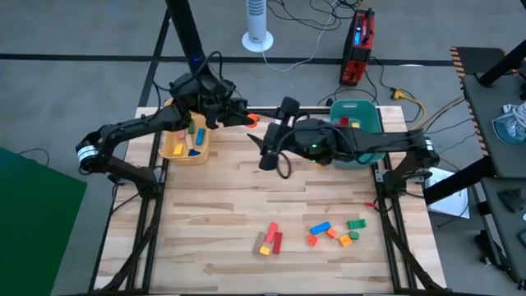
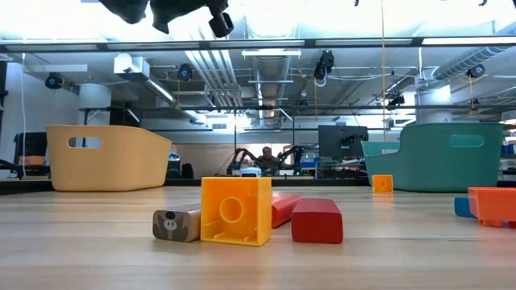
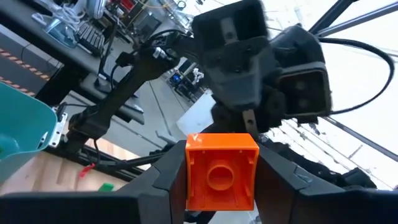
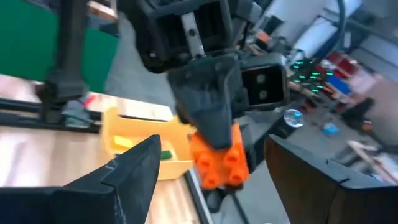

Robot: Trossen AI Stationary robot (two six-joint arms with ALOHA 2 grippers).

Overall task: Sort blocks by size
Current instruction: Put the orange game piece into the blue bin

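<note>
Above table (image 1: 214, 214): orange block (image 3: 221, 172) clamped in left pincer (image 1: 246, 120).

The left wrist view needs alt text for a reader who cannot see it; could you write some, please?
The left gripper holds an orange block between its dark fingers, stud hole facing the camera. Close beyond it is the right arm's wrist; a teal bin and wooden table lie farther off.

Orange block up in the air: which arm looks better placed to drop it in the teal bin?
Probably the right: the teal bin sits beside that arm, and the right gripper faces the orange block with jaws open. The left gripper holds it now.
</note>
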